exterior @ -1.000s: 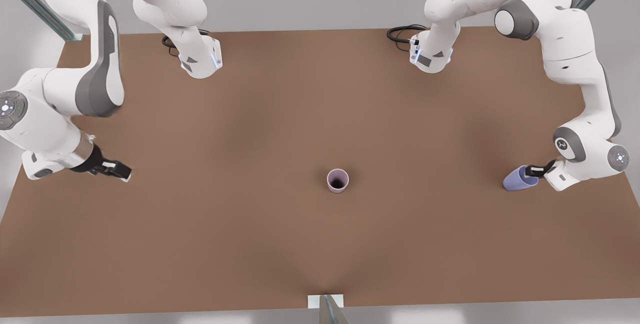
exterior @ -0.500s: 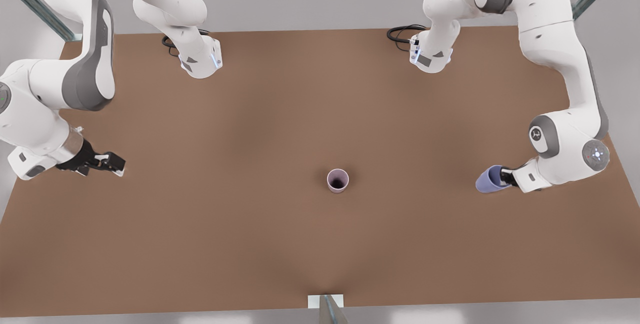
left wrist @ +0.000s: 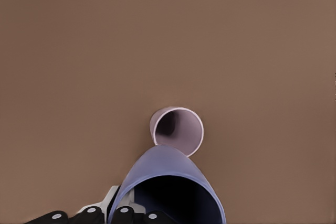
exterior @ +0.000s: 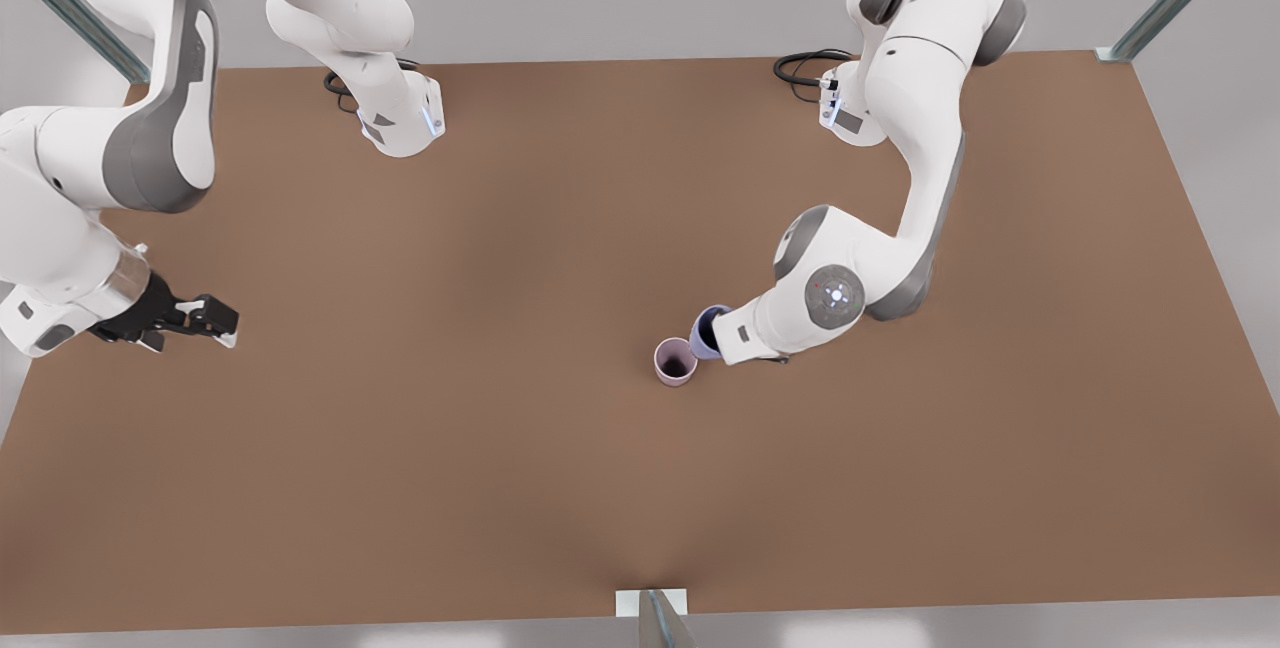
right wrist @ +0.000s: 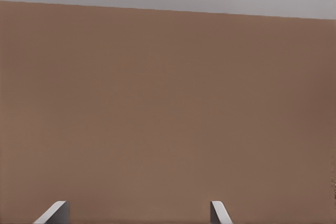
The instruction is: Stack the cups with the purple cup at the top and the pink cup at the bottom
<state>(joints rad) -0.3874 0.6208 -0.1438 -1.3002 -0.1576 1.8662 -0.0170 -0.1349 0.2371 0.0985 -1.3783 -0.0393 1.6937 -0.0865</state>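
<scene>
The pink cup [exterior: 676, 362] [left wrist: 177, 131] stands upright and open-mouthed near the middle of the brown table. The purple cup [exterior: 706, 332] [left wrist: 168, 182] hangs tilted just beside it on the front view's right, above the table, its rim close to the pink cup's rim. My left gripper [exterior: 722, 336] [left wrist: 121, 216] is shut on the purple cup's rim. Far off at the front view's left, my right gripper [exterior: 222, 322] [right wrist: 137, 211] waits open over bare table with nothing between its fingers.
The two arm bases [exterior: 400, 123] [exterior: 852, 113] stand at the table's back edge with black cables beside them. A small metal bracket [exterior: 652, 604] sits at the middle of the front edge. The brown table [exterior: 450, 448] stretches wide around the cups.
The left gripper has carried the purple cup from the front view's far right across to the pink cup. The right gripper has drifted slightly toward the front view's left.
</scene>
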